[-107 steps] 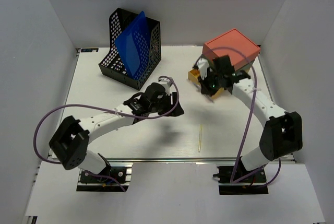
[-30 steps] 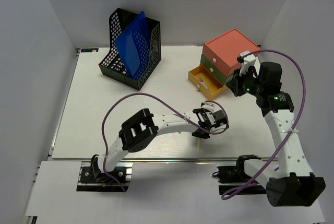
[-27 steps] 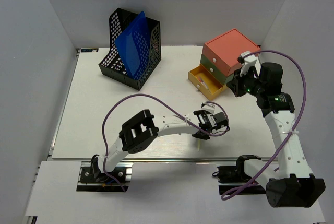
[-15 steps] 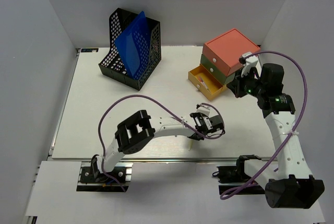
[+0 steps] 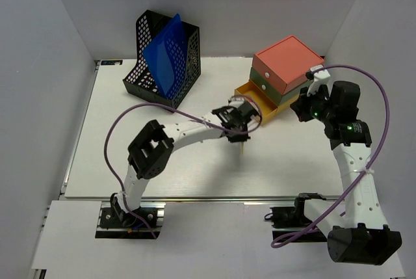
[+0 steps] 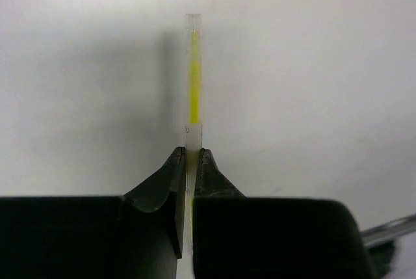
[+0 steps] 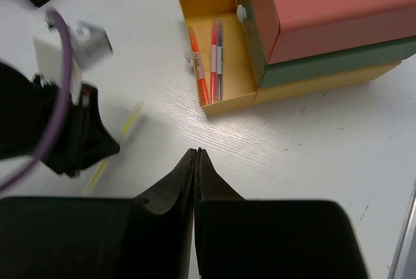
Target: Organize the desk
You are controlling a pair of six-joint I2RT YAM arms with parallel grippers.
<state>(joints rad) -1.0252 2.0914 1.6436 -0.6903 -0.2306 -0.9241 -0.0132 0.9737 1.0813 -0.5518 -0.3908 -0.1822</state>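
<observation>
Jaws of the left gripper [image 6: 187, 162] were clamped on a clear pen [image 6: 193, 77] with a yellow core. They gripped it near its middle, so it stuck out on both sides of the fingertips over the white desk [image 5: 195, 175]. Whether the pen touched the surface could not be told.

From above, the left arm reached across the desk's middle, and its gripper sat just in front of an open yellow drawer [image 7: 231, 101]. That drawer was the lowest of a stacked drawer unit [image 5: 287, 61] at the far right of the desk, with a green tier and a salmon tier above it. Three pens [image 7: 213, 58], orange, red and a darker one, lay side by side inside the drawer.

The right gripper [image 7: 196, 157] hung above the desk on the near side of the drawer unit, its jaws pressed together with nothing between them. Its wrist camera looked down on the open drawer and on the left gripper with the yellow pen.

At the far left of the desk stood a black mesh file holder [image 5: 146, 80] with a blue folder [image 5: 166, 51] leaning in it, well apart from both arms.
</observation>
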